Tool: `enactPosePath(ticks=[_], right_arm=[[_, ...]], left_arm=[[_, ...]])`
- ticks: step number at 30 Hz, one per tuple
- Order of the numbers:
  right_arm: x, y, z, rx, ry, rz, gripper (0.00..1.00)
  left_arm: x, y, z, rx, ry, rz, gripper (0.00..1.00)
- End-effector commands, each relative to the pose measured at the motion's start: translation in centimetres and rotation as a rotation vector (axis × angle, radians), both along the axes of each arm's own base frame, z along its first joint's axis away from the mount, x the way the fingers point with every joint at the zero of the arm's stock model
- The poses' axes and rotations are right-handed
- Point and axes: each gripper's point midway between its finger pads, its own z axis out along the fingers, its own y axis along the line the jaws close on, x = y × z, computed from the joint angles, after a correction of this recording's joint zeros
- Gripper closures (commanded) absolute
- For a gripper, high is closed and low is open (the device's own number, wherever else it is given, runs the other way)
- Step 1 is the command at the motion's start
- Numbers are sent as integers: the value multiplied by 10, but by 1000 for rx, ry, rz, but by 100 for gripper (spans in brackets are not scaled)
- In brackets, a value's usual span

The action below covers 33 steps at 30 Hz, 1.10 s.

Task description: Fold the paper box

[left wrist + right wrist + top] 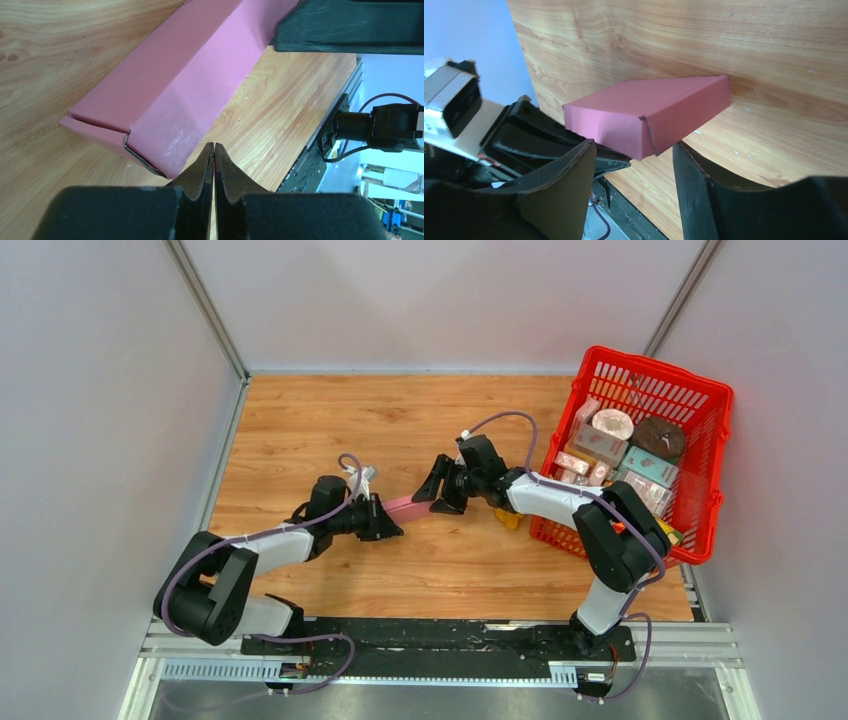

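Paper box [405, 506] | middle of table [300, 420] | we judge it light, thin, dentable: hold by short ends | left gripper [214, 150] closed, maybe touching corner | right gripper [634, 146] wide, straddling other end

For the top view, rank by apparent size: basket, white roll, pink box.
Largest: basket. Then roll and box, which I would not rank: only a strip of the box shows, its ends hidden.
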Motion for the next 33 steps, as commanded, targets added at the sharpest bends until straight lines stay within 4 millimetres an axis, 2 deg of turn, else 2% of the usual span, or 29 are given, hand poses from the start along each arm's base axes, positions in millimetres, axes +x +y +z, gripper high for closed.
enactPosePath(ticks=[1, 4, 9, 12, 15, 19, 23, 31, 33], right_arm=[[26, -15, -15, -26, -17, -66, 40], [25, -17, -22, -36, -1, -77, 43], [25, -20, -30, -44, -2, -87, 55], [25, -22, -36, -65, 5, -94, 60], [28, -24, -38, -82, -6, -104, 65], [26, -29, -47, -119, 13, -110, 69], [26, -31, -54, -137, 21, -111, 70], [26, -38, -68, -194, 23, -113, 71], [25, -42, -71, -228, 15, -107, 71]], left_arm=[[2, -1, 20, -18, -80, -24, 90], [-2, 0, 34, -33, -110, -31, 85], [6, -1, 81, -68, -199, -4, 76], [20, 6, 91, -22, -219, 53, 76], [36, 11, 89, -15, -201, 106, 79], [47, 14, 69, 5, -153, 134, 85], [48, 18, 48, 47, -125, 142, 87], [33, 47, -25, 244, -10, 189, 90], [27, 47, -34, 247, 13, 179, 90]])
